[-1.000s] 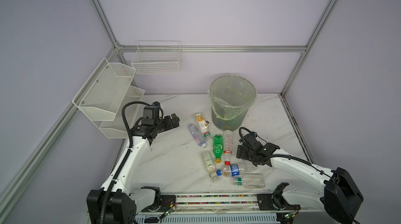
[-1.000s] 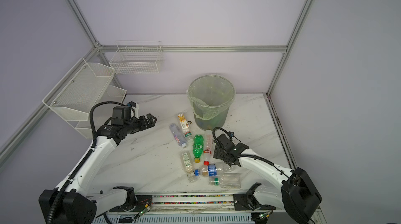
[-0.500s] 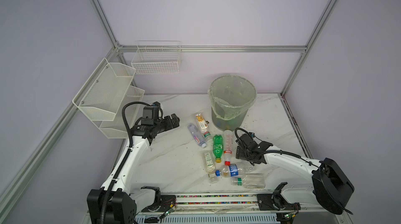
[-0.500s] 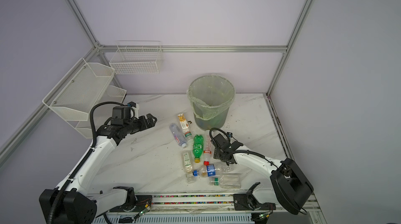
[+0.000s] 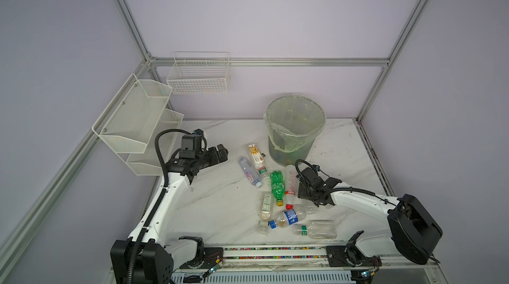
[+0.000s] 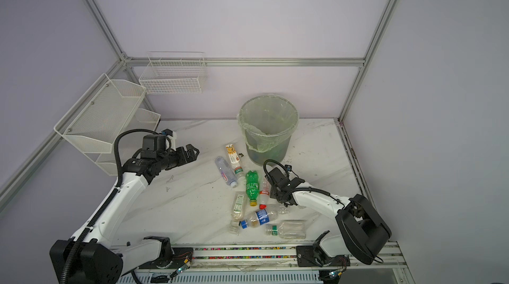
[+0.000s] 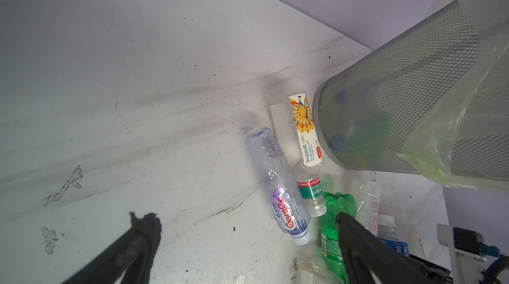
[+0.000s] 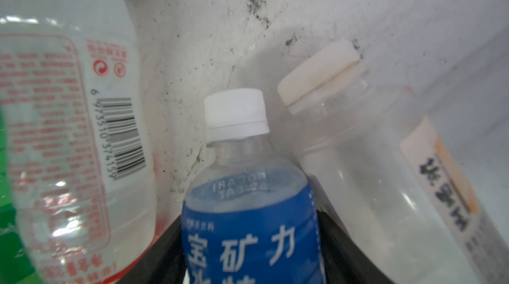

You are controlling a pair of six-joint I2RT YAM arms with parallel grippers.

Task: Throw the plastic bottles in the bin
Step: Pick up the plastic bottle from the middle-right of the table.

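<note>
Several plastic bottles point(image 5: 287, 216) lie scattered on the white marble-patterned table point(image 5: 214, 202) in both top views, just in front of the round grey mesh bin lined with a pale yellow-green bag point(image 5: 292, 150), which stands upright. The left gripper point(image 5: 222, 153) hangs above bare table well to the side of the bin, jaws spread wide and holding nothing. The right gripper point(image 5: 307, 194) is lowered into the pile close in front of the bin, its fingers hidden under the wrist. From the left wrist, the two black fingers point(image 7: 143, 230) stand far apart over the table. Beyond them a clear bottle with a purple label point(image 7: 278, 194), a clear bottle with a fan-patterned label point(image 7: 305, 142) and a green bottle point(image 7: 333, 230) lie side by side, the fan-patterned one nearest the bin's base. From the right wrist, that gripper's fingers point(image 8: 165, 246) stand on either side of a clear bottle with a blue label and white cap point(image 8: 248, 200), without gripping it. A red-printed clear bottle point(image 8: 68, 131) and a wide-mouthed clear bottle with a cream lid point(image 8: 371, 172) flank it.
</note>
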